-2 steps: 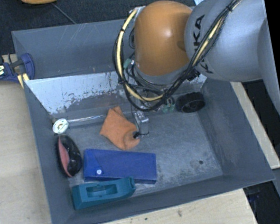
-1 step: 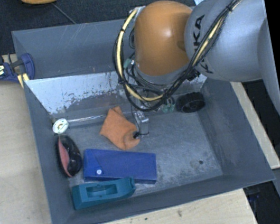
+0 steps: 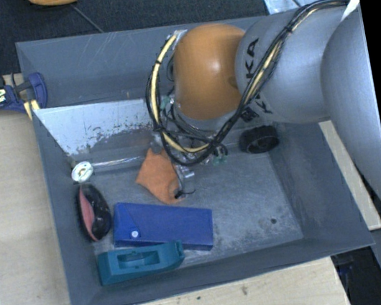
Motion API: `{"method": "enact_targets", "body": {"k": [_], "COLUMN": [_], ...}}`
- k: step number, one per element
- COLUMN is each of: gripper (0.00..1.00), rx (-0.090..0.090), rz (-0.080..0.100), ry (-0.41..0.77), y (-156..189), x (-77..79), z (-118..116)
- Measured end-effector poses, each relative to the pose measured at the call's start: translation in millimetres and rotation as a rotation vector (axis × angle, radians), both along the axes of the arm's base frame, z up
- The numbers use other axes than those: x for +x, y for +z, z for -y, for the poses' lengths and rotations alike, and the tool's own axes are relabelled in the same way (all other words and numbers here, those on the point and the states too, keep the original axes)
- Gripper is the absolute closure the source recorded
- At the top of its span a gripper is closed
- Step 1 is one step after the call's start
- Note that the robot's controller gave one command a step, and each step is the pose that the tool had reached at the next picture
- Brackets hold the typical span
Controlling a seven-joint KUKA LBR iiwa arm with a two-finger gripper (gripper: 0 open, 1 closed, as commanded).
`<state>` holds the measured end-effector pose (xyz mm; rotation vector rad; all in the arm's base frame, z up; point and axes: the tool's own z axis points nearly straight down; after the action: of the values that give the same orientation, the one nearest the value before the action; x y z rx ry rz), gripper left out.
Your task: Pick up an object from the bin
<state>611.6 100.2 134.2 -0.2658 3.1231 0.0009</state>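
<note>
My gripper hangs under the arm's wrist in the middle of the bin. It is right at the right edge of an orange, soft-looking piece that lies on the bin floor; whether it touches that piece I cannot tell. Just below the gripper, a flat blue box lies at a slant. A small black wheel sits to the gripper's right, partly under the arm.
A teal plastic tool lies along the front wall under the blue box. A black and red oval thing and a white round cap lie at the left. The arm covers the bin's back right.
</note>
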Motion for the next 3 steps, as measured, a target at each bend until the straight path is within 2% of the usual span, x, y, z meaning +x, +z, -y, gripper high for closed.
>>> {"method": "enact_targets", "body": {"k": [1,2,3], "gripper": [0.00,1.00,1.00], "rx": [0.000,0.001,0.001], "rz": [-0.004,0.002,0.002], "ry": [-0.017,0.019,0.019], "y": [-36,-61,-61], "x": [-15.3,3.1,3.1], "z": [4,-1,-1]}}
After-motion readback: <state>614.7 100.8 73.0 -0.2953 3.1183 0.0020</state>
